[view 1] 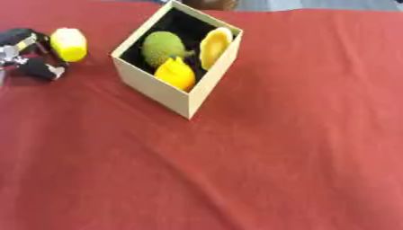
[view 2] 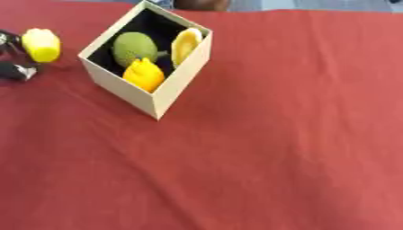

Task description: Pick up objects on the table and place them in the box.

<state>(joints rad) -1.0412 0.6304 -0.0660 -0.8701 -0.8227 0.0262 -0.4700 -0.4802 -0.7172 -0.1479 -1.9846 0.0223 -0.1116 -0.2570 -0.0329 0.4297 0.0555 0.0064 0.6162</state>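
Three fruits already lie in the box (view 1: 169,96), upper centre. At upper left, the left hand (view 1: 28,54) curls round a yellow fruit (view 1: 69,44) (still on the table); next, carry it rightward over the open box.

Box (view 1: 161,92) with 3 fruits; yellow object (view 1: 69,44) outside
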